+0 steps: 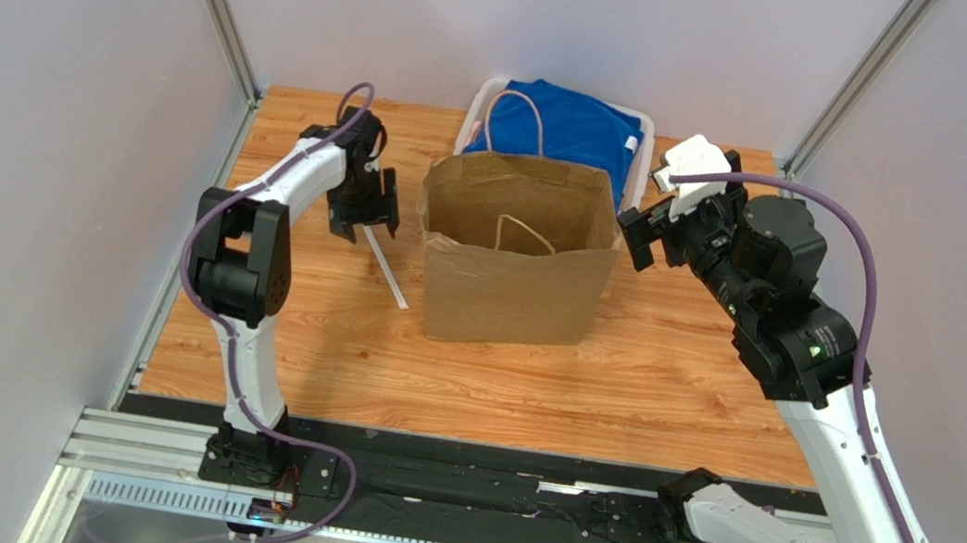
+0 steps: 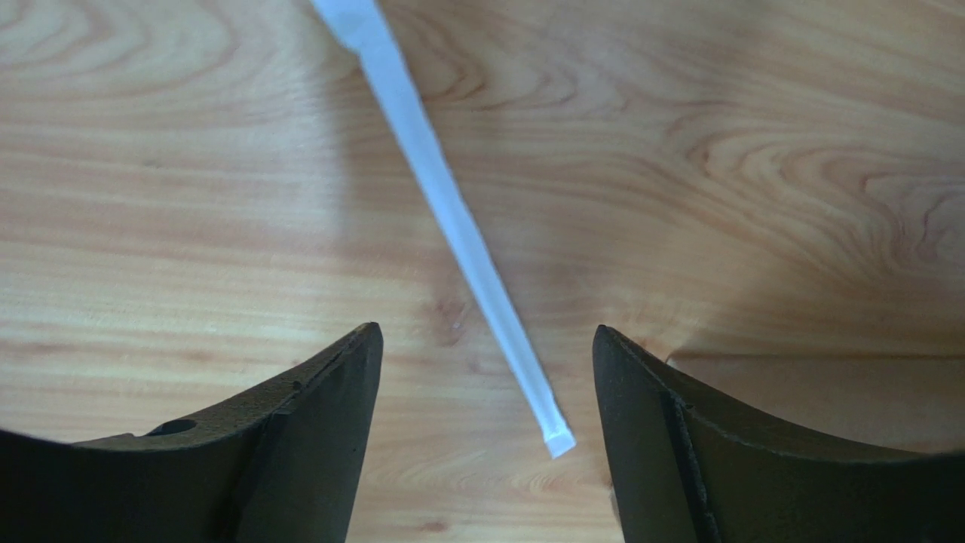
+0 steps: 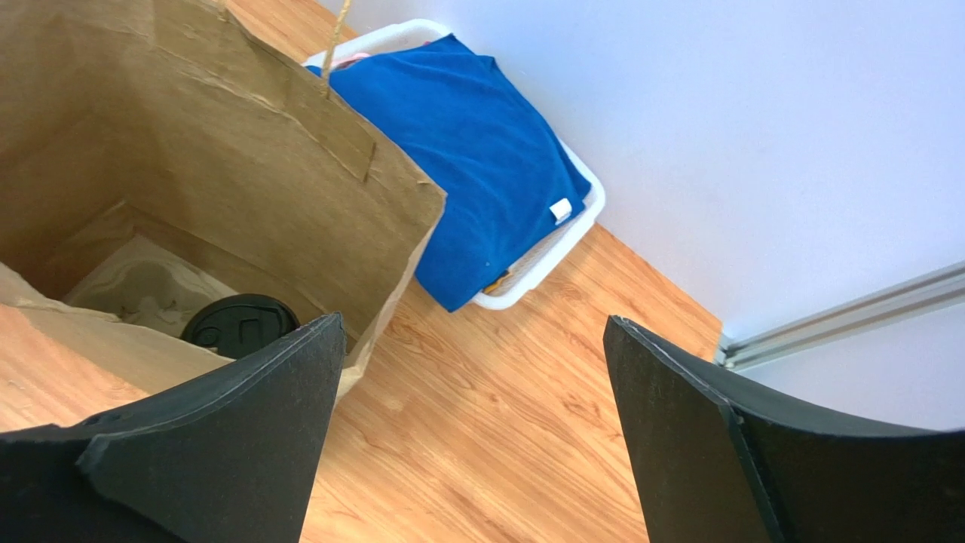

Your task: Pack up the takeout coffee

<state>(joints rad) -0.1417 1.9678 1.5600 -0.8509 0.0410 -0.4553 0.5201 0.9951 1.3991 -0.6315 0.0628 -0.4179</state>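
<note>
Enclosing the coffee (image 3: 240,322) — the bag (image 3: 170,147), straw (image 1: 386,269) and basket (image 3: 580,213) outside.

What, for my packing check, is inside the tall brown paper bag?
A round black plastic lid and grey pulp carrier at the bottom; the cup below the lid is hidden.

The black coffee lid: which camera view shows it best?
The right wrist view. There the black lid shows clearly at the bottom of the open paper bag. The top view shows the bag but no lid; the left wrist view shows only part of the bag, no lid.
</note>
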